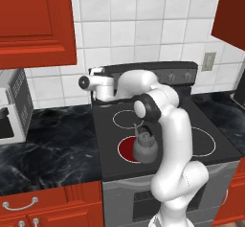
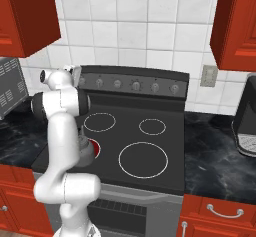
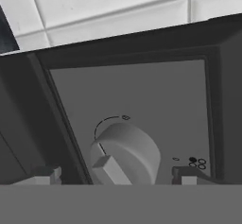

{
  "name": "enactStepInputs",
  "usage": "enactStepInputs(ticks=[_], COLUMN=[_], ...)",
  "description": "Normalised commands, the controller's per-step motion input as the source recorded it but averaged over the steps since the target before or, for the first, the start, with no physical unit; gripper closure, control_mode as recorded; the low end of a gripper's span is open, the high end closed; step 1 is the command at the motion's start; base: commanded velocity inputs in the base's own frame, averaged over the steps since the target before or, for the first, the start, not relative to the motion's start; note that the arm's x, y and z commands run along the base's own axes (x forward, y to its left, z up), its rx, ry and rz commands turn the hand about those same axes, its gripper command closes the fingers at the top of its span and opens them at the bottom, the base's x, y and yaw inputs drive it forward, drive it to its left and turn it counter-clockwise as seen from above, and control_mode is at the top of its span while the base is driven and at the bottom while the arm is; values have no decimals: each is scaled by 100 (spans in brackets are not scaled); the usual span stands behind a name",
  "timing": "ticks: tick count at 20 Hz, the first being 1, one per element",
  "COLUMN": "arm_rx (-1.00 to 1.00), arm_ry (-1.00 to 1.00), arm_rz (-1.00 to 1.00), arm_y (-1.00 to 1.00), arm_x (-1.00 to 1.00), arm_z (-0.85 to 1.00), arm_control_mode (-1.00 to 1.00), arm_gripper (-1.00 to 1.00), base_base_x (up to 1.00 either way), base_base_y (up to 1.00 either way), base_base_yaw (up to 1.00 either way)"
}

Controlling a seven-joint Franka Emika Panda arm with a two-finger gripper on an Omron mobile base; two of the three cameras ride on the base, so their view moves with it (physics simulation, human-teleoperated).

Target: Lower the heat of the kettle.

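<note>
One step is as good as made — the reach. The turn itself is not. My gripper (image 3: 113, 175) sits close up against the stove's back panel (image 3: 142, 100) at its far left end, with the leftmost knob (image 3: 125, 153) between my two fingertips (image 3: 46, 175). They stand wide, one on each side of the knob, and I judge they are not pressing it yet; there is a clear gap on both sides. The knob's raised bar points up and to the left in the hand view, below the short arc mark printed above it.

From the left base view, the kettle (image 1: 145, 144) stands on the near left burner (image 1: 128, 149), which glows red under it, so the heat is on. The other three rings look dark. In the right base view my own arm covers most of the kettle, with a sliver of the red burner showing beside it, and the row of knobs runs along the back panel to the right of my hand.

What is left, as I read it: close onto the knob, twist it toward a lower setting, and let go. I cannot tell from the marks which way is lower — the small burner symbol on the right of the panel is too small to read with any confidence.
</note>
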Motion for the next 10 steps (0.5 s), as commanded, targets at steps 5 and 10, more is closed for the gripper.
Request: enactStepInputs(ticks=[5, 10], arm_rx=[0, 0], arm_ry=[-2, -2], arm_rz=[3, 4], arm_y=[0, 0], arm_x=[18, 24], arm_z=[-23, -21], arm_control_mode=[-100, -100], arm_gripper=[100, 100], base_base_x=[0, 0], base_base_y=[0, 0], base_base_yaw=[0, 0])
